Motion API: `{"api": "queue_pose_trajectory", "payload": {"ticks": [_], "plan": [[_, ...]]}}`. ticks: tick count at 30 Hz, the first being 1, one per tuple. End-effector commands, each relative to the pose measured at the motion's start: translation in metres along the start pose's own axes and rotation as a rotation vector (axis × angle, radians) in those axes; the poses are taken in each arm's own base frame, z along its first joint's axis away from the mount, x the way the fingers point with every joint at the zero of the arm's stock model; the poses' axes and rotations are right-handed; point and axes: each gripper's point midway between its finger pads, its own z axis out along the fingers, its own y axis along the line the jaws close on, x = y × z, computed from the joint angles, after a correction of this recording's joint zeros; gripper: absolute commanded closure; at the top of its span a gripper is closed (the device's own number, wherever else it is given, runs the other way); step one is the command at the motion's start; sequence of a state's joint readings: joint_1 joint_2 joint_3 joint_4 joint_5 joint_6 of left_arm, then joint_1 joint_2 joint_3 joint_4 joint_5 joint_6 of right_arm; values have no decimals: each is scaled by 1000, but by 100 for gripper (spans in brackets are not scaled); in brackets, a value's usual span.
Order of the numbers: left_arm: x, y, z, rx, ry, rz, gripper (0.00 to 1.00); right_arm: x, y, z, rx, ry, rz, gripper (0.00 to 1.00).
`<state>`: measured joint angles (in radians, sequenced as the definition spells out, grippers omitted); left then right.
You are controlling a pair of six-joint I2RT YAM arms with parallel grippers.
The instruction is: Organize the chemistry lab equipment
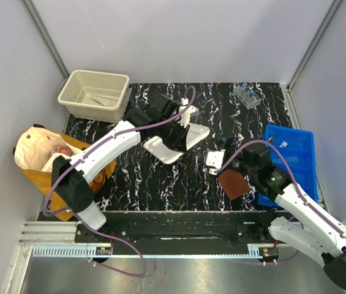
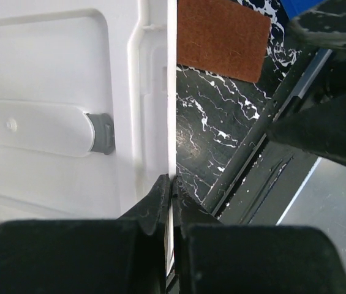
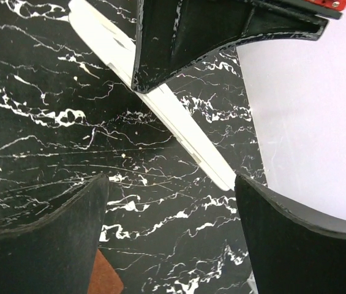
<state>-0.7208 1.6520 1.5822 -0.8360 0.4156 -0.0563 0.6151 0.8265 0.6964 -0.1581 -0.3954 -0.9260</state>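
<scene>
My left gripper (image 1: 174, 136) is shut on the edge of a white plastic tray (image 1: 160, 149) in the middle of the table. In the left wrist view the jaws (image 2: 173, 180) pinch the tray's thin rim, with the tray's white underside (image 2: 50, 92) to the left. My right gripper (image 1: 225, 160) is open and empty just right of the tray. In the right wrist view its fingers (image 3: 50, 245) straddle bare table, and the tray's edge (image 3: 160, 104) lies ahead. A small clear tube rack (image 1: 247, 95) stands at the back right. Thin silvery tools (image 1: 96, 98) lie in the beige bin.
A beige bin (image 1: 75, 104) stands at the back left. A blue tray (image 1: 295, 177) with tiny pieces lies at the right. A brown square pad (image 1: 233, 184) lies near the right gripper and also shows in the left wrist view (image 2: 221, 37). A tan paper bag (image 1: 38, 153) is at the left edge.
</scene>
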Motion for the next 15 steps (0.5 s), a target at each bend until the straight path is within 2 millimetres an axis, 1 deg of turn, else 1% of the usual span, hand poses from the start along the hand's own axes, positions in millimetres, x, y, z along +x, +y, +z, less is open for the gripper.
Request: {"api": "queue_pose_trajectory", "payload": {"ticks": [1, 6, 11, 15], "plan": [[-10, -18, -19, 47, -78, 35, 100, -10, -11, 6, -20, -31, -195, 12], [-7, -21, -16, 74, -65, 22, 100, -4, -18, 15, -56, 13, -267, 12], [-7, -24, -18, 85, -67, 21, 100, -1, -24, 26, -58, 21, -320, 14], [-6, -25, -18, 93, -64, 12, 100, 4, -22, 38, -90, 24, -341, 17]]}}
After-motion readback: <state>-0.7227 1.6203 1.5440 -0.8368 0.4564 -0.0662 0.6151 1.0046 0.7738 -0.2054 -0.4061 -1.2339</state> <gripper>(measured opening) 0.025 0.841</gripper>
